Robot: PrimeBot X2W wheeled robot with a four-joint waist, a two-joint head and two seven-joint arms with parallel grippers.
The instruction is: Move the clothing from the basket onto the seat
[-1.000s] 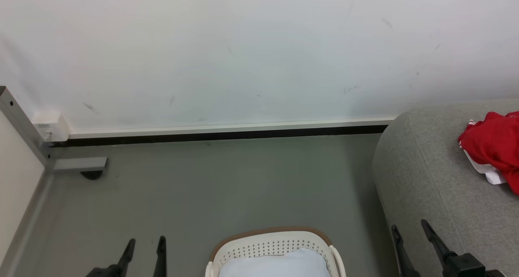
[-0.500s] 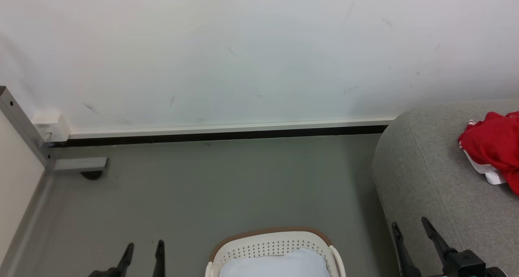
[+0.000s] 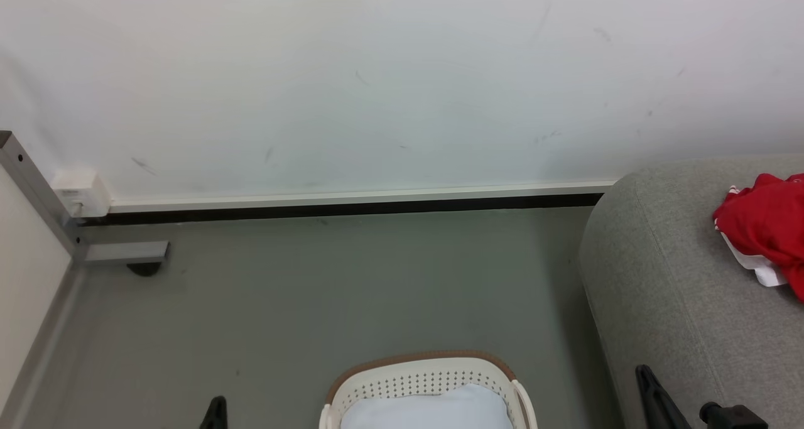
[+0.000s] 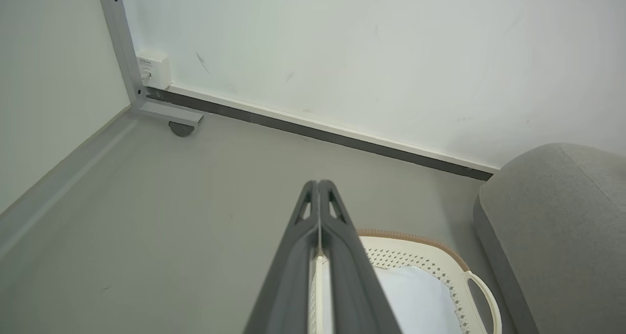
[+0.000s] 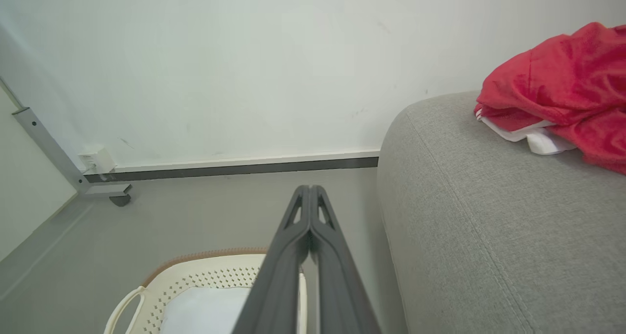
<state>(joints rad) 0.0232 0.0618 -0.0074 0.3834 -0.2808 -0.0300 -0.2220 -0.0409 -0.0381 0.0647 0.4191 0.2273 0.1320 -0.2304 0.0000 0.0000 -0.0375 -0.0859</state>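
Your left pincer [image 4: 318, 183] is pressed together, empty, beside the oval cream perforated basket [image 3: 419, 358] with pale padding [image 3: 427, 410] inside. Your right pincer [image 5: 309, 188] is closed on nothing, likely because the red white-trimmed sportswear [image 3: 763, 218] already lies on the grey fabric sofa [image 3: 659, 278].

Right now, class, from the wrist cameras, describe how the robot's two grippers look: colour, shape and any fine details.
The left gripper has two long, matte dark-grey fingers that widen from narrow tips towards the base. Each has small triangular cut-outs near its tip. The right gripper has the same build and colour. In the head view both look almost black.
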